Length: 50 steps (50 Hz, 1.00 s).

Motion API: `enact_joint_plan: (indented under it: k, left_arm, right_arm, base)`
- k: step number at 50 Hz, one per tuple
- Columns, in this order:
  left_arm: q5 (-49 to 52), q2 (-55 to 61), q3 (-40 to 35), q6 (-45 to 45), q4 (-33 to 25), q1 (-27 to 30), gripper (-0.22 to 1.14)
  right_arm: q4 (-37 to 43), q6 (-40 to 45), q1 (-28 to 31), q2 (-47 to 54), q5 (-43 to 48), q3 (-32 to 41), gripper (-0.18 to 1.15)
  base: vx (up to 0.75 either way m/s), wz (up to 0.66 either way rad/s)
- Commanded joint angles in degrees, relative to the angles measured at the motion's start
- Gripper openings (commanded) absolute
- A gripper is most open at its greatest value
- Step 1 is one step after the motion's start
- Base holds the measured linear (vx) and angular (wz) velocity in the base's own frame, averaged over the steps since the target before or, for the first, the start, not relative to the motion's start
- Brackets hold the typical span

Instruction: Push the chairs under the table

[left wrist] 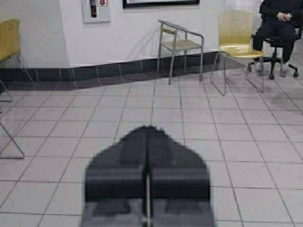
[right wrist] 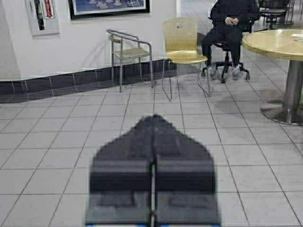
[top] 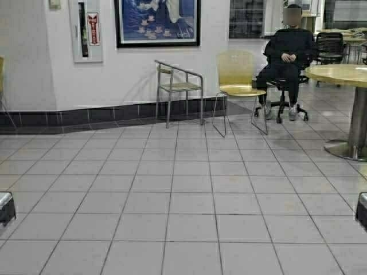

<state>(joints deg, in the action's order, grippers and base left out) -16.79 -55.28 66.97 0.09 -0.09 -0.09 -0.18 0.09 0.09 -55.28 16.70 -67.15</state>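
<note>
Facing the far wall, we find one yellow-tan chair [top: 236,86] standing free on the tiled floor [top: 189,195], its back toward the wall and its seat toward us, just beside a grey metal-framed armchair [top: 179,87] on its left. A second chair [left wrist: 8,40] of the same kind shows only at the left edge of the left wrist and high views, off toward the robot's left. The long table named in the task does not appear in any view, so we cannot state where the chairs must go. We judge the pushing not yet begun: both chairs stand well apart from the robot.

The left gripper [left wrist: 147,182] and right gripper [right wrist: 153,182] are each held low and forward over bare floor, their jaws pressed together with only a thin seam between them and nothing pinched. In the high view only their dark outer corners show at the lower edges. We take this posture as a carrying stance for driving, with closed fingers giving a blunt front for pushing.

Around the chair: a person [top: 287,54] sits on a black wheeled office chair [top: 282,91] just to its right, and a round table [top: 341,74] on a metal pedestal stands nearer on the right. Both narrow the approach from that side; the grey armchair narrows the left side. A framed picture [top: 157,23] and an extinguisher cabinet [top: 86,28] hang on the wall.
</note>
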Motion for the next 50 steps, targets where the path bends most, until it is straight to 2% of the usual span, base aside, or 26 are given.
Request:
enact_joint_plan:
  k: [1,4,10,24,50]
  left_arm:
    - [2.2,0.53,-1.23,-0.18,2.29,-0.26,0.0]
    - [2.55,0.79,-1.32,-0.35,2.37,-0.26,0.08]
    - [2.55,1.49,-1.14,-0.7,2.37,-0.26,0.03]
    - [2.55,2.02,-0.97,-1.58,2.55,-0.26,0.02]
    - [2.37,4.92,-1.67,-2.37,2.55,-0.26,0.02]
  right_arm:
    - [-0.62,-0.09,0.44,0.0,-1.41,-0.09,0.07]
    - [-1.58,0.26,0.35,0.0,-4.22,0.44,0.11]
    - [-2.02,0.44,0.35,0.0,-6.94,1.58,0.04]
    - [-2.02,0.62,0.35,0.18,-6.94,1.58,0.05]
    - [-2.2,1.58,0.35,2.02,-6.94,1.67,0.05]
  base:
    - [0.02,0.04]
    - [0.02,0.05]
    - [0.03,0.07]
    - [0.05,0.15]
    - [0.08,0.33]
